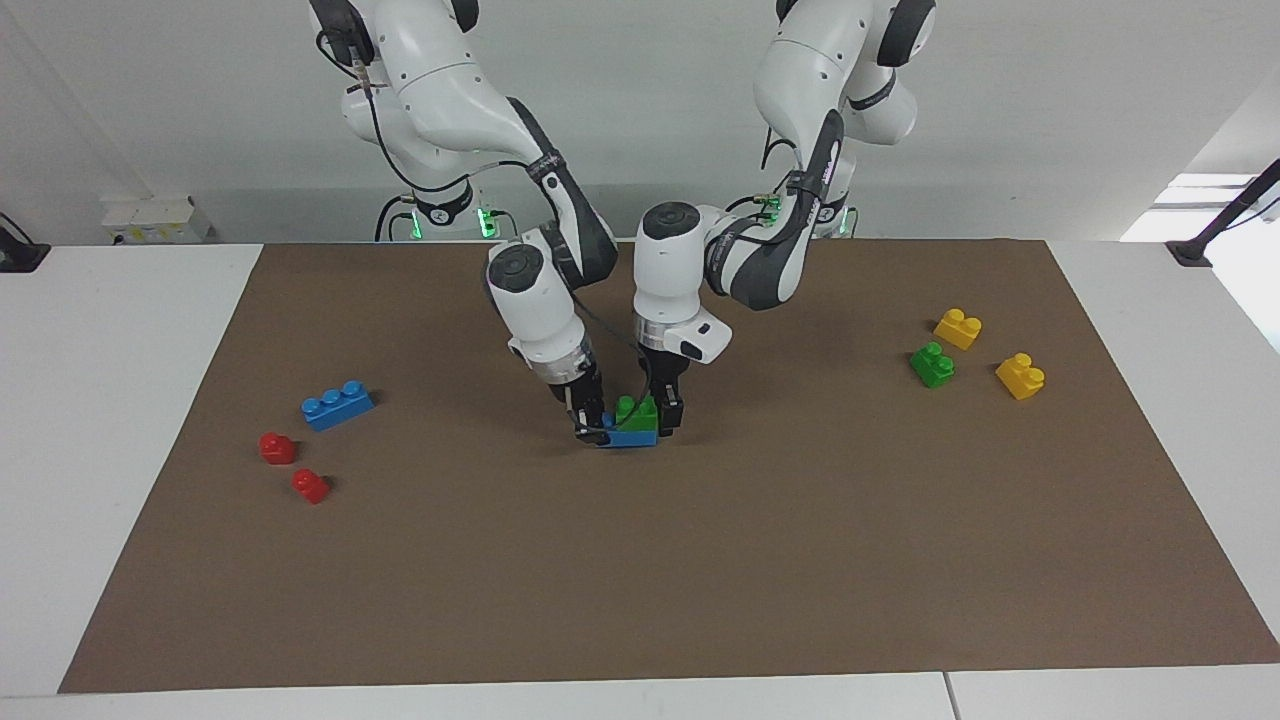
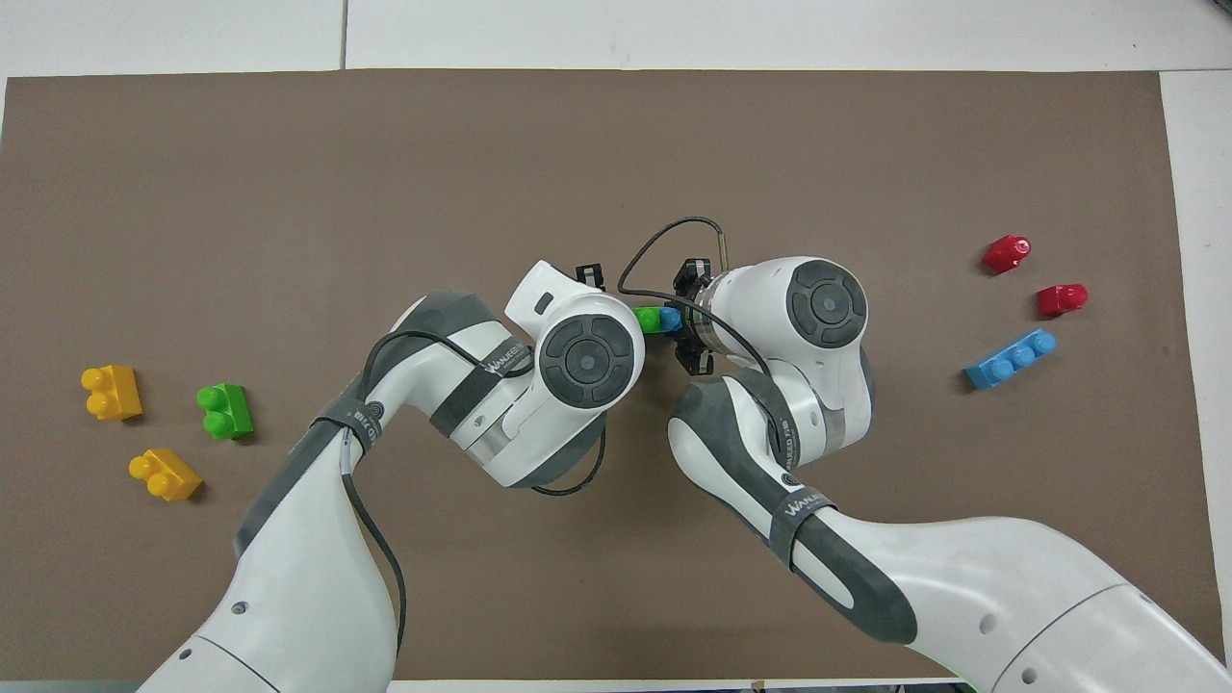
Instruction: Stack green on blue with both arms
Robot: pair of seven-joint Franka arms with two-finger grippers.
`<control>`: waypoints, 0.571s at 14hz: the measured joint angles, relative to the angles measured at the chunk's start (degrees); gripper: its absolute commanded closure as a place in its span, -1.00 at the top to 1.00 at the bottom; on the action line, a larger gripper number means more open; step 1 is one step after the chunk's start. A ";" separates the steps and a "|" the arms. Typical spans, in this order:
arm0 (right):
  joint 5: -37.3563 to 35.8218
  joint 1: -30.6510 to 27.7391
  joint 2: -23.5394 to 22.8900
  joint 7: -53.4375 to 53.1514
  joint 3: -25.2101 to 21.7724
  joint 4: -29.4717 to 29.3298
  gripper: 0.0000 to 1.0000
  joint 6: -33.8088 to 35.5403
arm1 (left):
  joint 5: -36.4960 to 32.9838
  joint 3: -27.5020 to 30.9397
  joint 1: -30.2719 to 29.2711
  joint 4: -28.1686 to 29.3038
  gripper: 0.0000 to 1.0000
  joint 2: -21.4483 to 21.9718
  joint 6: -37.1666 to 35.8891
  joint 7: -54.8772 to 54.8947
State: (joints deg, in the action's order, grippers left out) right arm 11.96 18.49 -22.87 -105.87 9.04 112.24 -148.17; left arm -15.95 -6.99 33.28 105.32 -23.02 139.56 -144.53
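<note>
A robotics lab. Two white arms (image 1: 470,90) stand at a bare white desk (image 1: 120,400). A brown mat (image 1: 700,560) covers it.

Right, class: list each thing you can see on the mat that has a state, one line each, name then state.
green brick: seated on the blue brick, mid-mat.
blue brick: flat on the mat, gripped at one end.
right hand: shut on the blue brick.
left hand: at the green brick; grip unclear.
spare blue brick: loose, flat.
spare green brick: loose, upright.
yellow bricks: loose, upright.
red bricks: loose.

I see a brown mat (image 1: 800,560) covering the white table (image 1: 120,400). On it lie three-stud blue plastic bricks (image 1: 337,405), red (image 1: 278,448), yellow (image 1: 957,328) and green (image 1: 932,366) ones.
</note>
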 measured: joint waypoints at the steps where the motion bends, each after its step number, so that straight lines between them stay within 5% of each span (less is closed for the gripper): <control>1: 0.02 0.00 0.00 0.00 0.00 0.00 -1.00 0.00 | -0.03 0.07 -0.02 0.00 1.00 -0.02 0.00 0.16; 2: 0.04 -0.01 0.00 0.00 0.00 0.00 -1.00 0.00 | -0.05 0.16 -0.09 0.00 1.00 -0.01 0.00 0.21; 3: 0.05 -0.03 0.00 0.00 0.00 0.01 -0.53 0.00 | -0.08 0.28 -0.25 0.00 1.00 -0.01 0.00 0.22; 4: 0.05 -0.07 0.00 0.00 0.00 0.01 0.26 0.00 | -0.12 0.31 -0.60 0.00 1.00 -0.01 0.00 0.29; 5: 0.06 -0.09 0.00 0.00 0.00 0.01 0.55 0.00 | -0.15 0.36 -0.96 0.00 1.00 -0.01 0.00 0.40; 6: 0.06 -0.10 -0.01 0.00 -0.01 0.01 0.79 0.01 | -0.20 0.38 -1.44 0.01 1.00 -0.01 0.00 0.66; 8: 0.06 -0.14 -0.01 0.00 -0.05 0.01 0.96 0.01 | -0.23 0.46 -2.67 0.15 1.00 -0.02 -0.01 2.20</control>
State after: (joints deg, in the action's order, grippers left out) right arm 12.01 18.35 -22.87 -105.88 8.99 112.25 -148.16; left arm -16.18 -6.52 30.61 105.47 -23.03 139.55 -142.33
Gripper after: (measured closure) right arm 0.392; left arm 0.000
